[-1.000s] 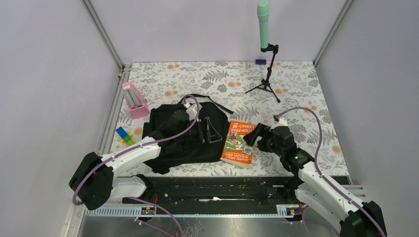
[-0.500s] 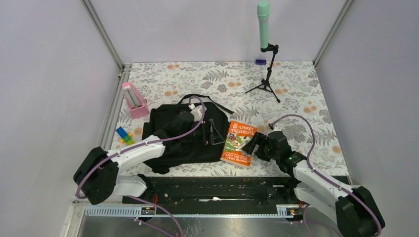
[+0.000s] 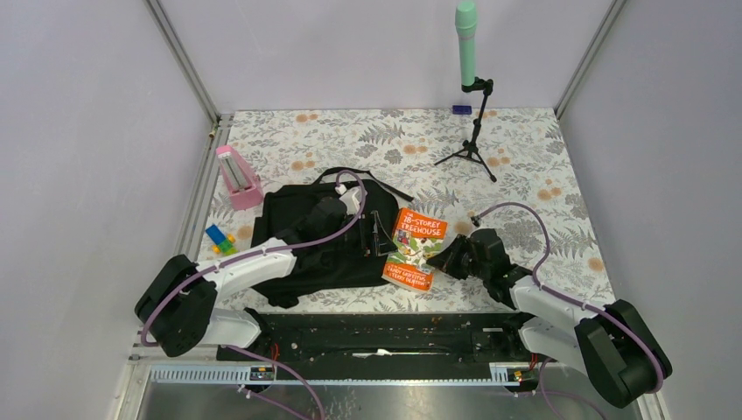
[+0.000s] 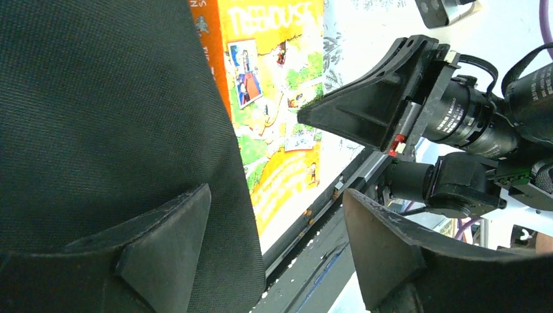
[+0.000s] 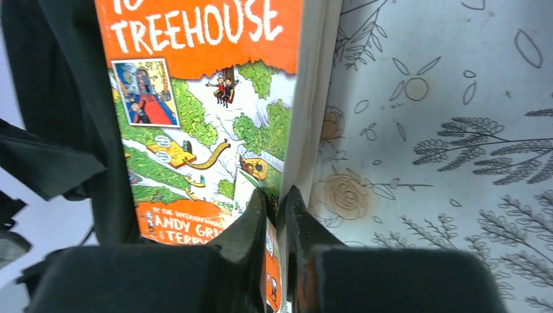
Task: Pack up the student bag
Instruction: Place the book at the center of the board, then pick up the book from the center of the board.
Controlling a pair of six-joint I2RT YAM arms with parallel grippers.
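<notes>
Barely begun: right fingers point(image 5: 254, 215) pinched on book point(image 3: 411, 249) at bag point(image 3: 289, 219) edge; left fingers point(image 4: 163, 248) spread, one above bag fabric. Nothing visibly packed; blocks point(image 3: 220, 239) remaining on bench point(image 3: 525, 157).

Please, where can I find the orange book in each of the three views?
Top external: centre, book right of the bag.
Left wrist: top middle, beside the bag's edge.
Right wrist: upper left, pinched by the right end effector.
Shared landmark: the black bag along the book's side.
</notes>
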